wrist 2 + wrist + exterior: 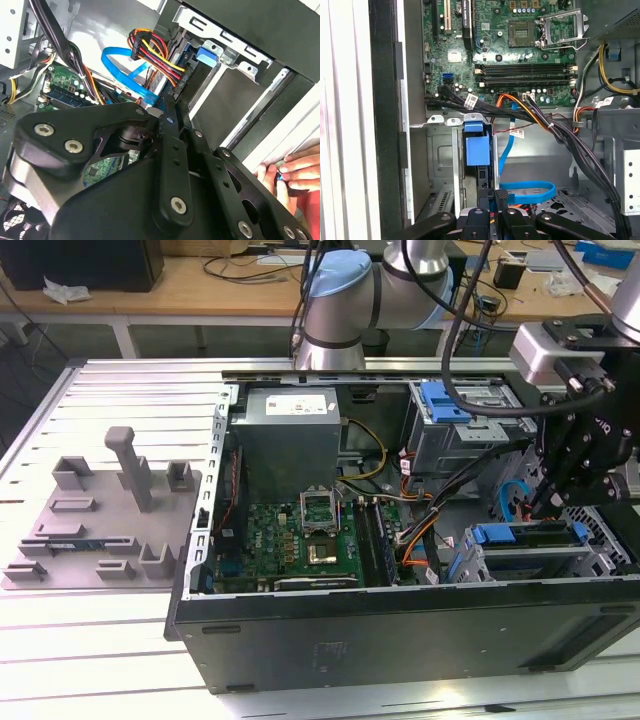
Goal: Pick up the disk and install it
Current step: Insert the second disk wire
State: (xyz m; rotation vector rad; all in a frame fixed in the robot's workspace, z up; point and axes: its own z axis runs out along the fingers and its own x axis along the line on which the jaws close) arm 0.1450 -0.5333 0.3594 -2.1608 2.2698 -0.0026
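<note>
One open computer case (400,630) lies on its side on the slatted table (110,390), and its contents are listed here from the exterior view's left to right. Outside the case, near the table's left edge, sits a grey fixture plate (100,530) with upright posts. Inside the case, a large grey box with a white sticker (290,440) occupies the far left corner. The green motherboard (300,545) lies against the near wall below it. A grey drive cage with a blue handle (445,405) stands at the far wall, right of centre. The disk (525,536) sits in a bay at the near right corner of the case. It stands on edge with its blue carrier rail facing the open side. Its long axis runs along the near wall, left to right in the exterior view. In the first wrist view the disk (476,150) appears end-on, its blue tab toward the camera, between grey bay walls. The gripper (548,502) hangs just above the disk's right half, close to the carrier rail. In the first wrist view the gripper (492,202) lines up with the disk's near end. It is almost closed, but whether it is clamped on anything cannot be determined. In the second wrist view a person's hands are out beyond the case's outer edge.
</note>
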